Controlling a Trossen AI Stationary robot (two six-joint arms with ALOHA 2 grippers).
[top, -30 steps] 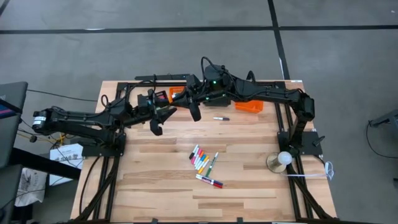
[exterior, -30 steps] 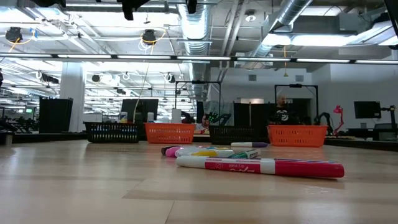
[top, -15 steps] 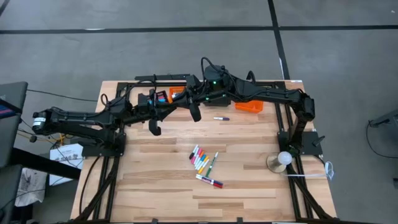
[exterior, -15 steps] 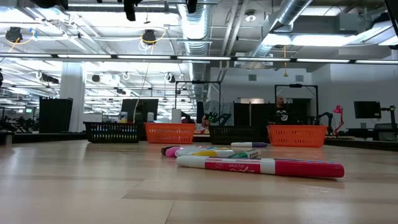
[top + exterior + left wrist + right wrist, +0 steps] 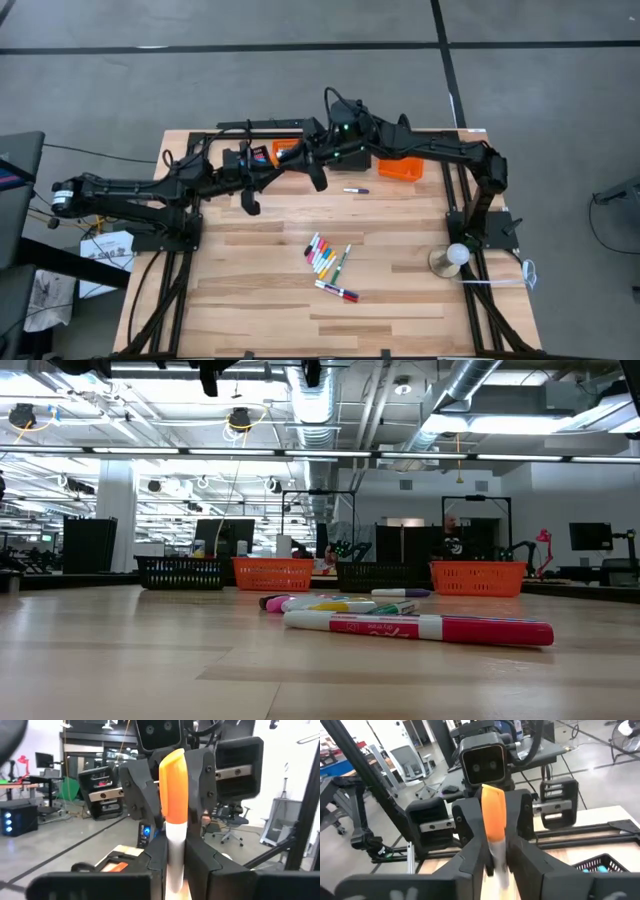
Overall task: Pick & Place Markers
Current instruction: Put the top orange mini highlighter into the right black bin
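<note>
Both grippers' fingers hold one orange-capped white marker [image 5: 171, 815] mid-handover; roughly ten coloured markers [image 5: 328, 262] lie unsorted on the wooden tabletop [image 5: 250, 300].

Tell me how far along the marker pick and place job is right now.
Done: hard to judge, since the contents of the baskets barely show. In hand: one orange-capped marker, gripped by the left claw in mid-air, with the right claw meeting it head-on. Left: a bunch of markers and a lone marker lie on the table.
</note>
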